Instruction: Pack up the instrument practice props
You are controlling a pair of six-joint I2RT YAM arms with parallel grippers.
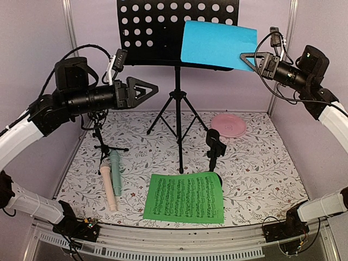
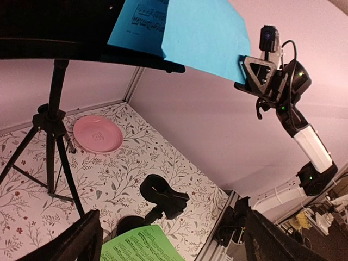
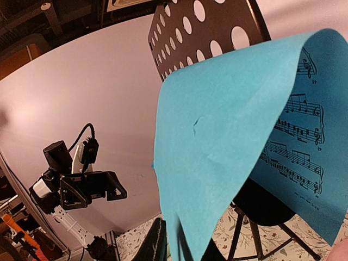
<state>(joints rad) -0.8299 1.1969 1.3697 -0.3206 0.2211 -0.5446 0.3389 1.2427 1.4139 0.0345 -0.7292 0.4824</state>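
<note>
The black perforated music rack (image 1: 155, 32) stands on its tripod legs (image 1: 176, 117) at the back. A blue music sheet (image 1: 217, 43) leans on it, and my right gripper (image 1: 246, 58) is closed on the sheet's right edge; in the right wrist view that blue music sheet (image 3: 217, 141) runs down between the narrow jaws of the right gripper (image 3: 171, 242). My left gripper (image 1: 148, 89) hangs open and empty in the air left of the pole. On the table lie a green music sheet (image 1: 185, 198), a mint recorder (image 1: 116, 166) and a pink recorder (image 1: 109, 187). Two black mic supports (image 1: 215, 142) (image 1: 100, 144) stand upright.
A round pink plate (image 1: 228, 125) lies at the back right of the floral table (image 1: 261, 163). Lilac walls close in the back and both sides. In the left wrist view, the mic support (image 2: 163, 198) and the green sheet (image 2: 141, 244) lie below the wide jaws.
</note>
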